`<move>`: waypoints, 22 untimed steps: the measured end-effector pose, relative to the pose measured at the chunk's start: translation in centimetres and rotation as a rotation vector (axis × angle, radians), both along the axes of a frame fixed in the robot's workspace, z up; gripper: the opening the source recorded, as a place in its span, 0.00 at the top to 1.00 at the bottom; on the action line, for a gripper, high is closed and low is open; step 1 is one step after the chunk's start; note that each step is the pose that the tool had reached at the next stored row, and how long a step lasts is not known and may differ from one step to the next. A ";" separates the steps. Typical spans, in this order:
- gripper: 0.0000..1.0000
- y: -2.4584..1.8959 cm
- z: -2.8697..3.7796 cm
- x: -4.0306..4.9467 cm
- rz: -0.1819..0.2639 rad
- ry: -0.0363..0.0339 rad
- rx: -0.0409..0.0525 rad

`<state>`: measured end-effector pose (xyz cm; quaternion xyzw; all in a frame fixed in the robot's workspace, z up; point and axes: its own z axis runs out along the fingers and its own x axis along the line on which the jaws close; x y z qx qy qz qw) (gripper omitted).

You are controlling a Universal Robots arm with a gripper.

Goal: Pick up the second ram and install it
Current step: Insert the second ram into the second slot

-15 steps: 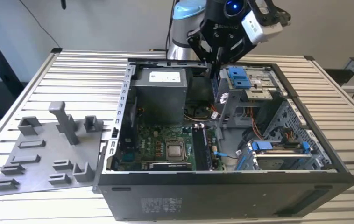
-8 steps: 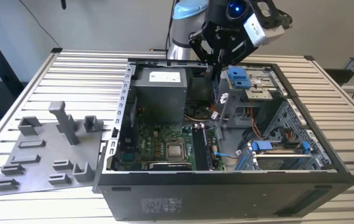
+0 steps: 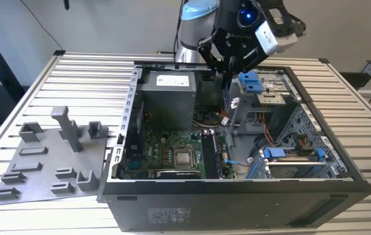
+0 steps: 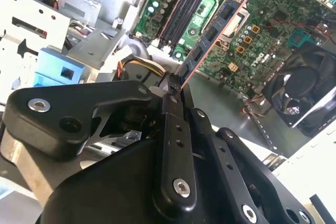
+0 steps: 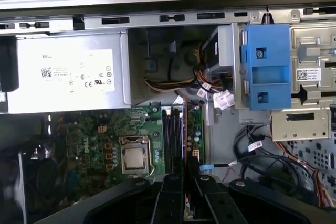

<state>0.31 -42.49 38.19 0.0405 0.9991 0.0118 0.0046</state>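
In the exterior view, the gripper hangs over the open computer case. Its fingers are pinched shut on the top end of the second ram. The stick hangs straight down from them into the case, above the green board. A grey block tray lies on the table, on the exterior view's left of the case.

In the second wrist view, the two black fingers squeeze one end of the second ram. The rest of the stick pokes out past the fingertips, up in the air over the green board.

In the first wrist view, the second ram looks like a thin line between the fingers. It lines up just beside the long black slots, near the square silver chip.
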 end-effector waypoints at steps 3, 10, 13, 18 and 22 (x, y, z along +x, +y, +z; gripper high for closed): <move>0.85 -0.20 -0.28 0.00 0.000 0.0002 0.0001; 0.85 -0.59 -1.03 0.00 0.000 0.0004 -0.0001; 0.85 -0.65 -1.36 0.00 0.000 0.0003 -0.0001; 0.85 -0.74 -1.89 0.00 -0.001 0.0003 -0.0004; 0.85 -0.79 -2.34 0.00 -0.001 0.0004 -0.0007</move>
